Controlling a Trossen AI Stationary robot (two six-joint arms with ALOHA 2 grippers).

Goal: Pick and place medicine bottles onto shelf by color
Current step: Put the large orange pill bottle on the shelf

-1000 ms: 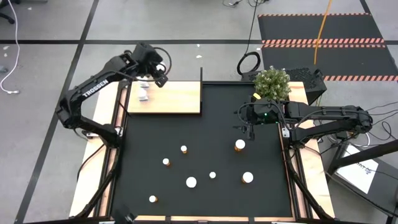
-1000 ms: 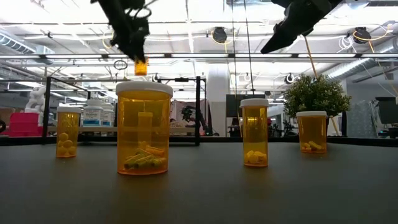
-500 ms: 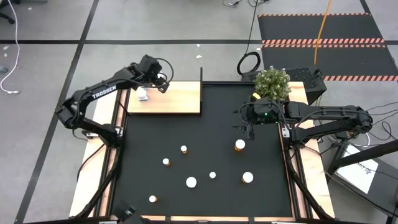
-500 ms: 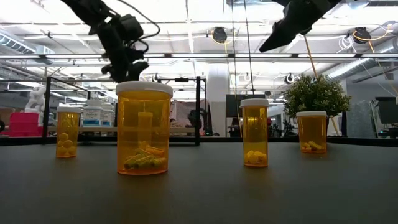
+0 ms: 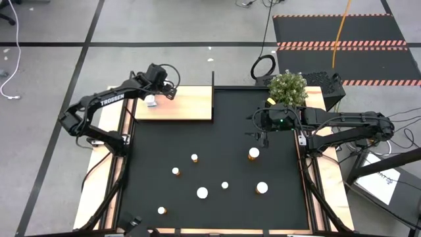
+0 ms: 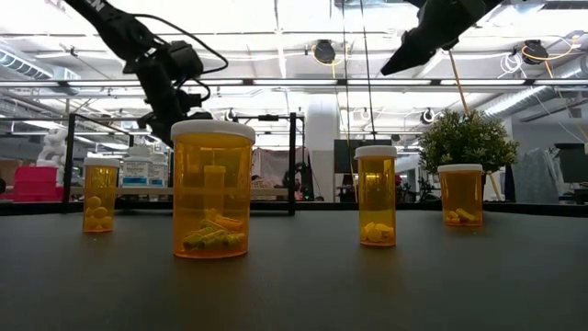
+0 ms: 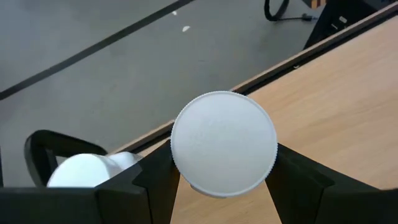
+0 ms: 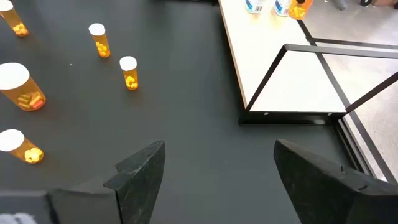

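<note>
At the high view's upper left, the left gripper clamps a white-capped bottle over the light-wood shelf, apparently to set it beside the white bottles, while the right gripper waits open over the black mat at centre right.

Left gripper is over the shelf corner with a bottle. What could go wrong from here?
1. The left gripper holds a white-capped bottle near the shelf edge; released here, it may tip off the board.
2. Another white bottle sits close beside it; lowering could knock it.
3. The right gripper hangs open above the black mat, with loose orange bottles ahead; a careless move might topple one.
</note>
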